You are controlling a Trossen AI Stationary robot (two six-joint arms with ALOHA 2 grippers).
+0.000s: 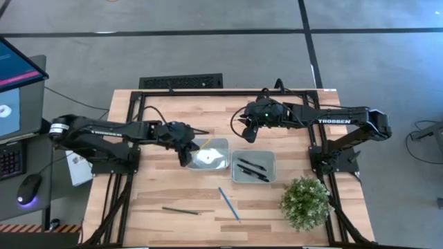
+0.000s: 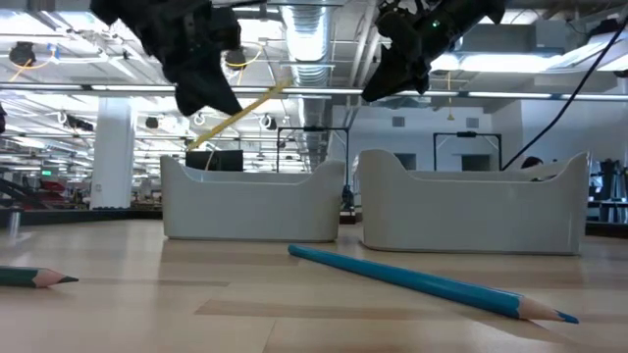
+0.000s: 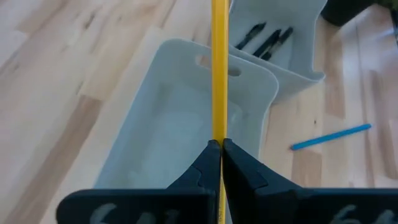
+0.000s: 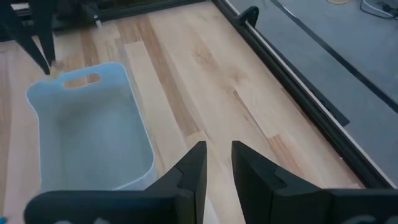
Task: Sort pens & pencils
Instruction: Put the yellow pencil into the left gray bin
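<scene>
Pencils lie on my pale wooden plank surface [image 1: 277, 207], a grey floor around it: the blue pencil [image 1: 229, 203] and the dark grey-green pencil [image 1: 181, 210] near the front, well apart. My left hand [image 1: 187, 147] is clenched on the yellow pencil [image 3: 219, 68] above the left bin [image 1: 220, 160]. Black pens [image 1: 252, 169] lie in the right bin [image 1: 267, 156]. My right hand [image 1: 248, 131] hovers behind it, fingers slightly parted, grasping nothing.
</scene>
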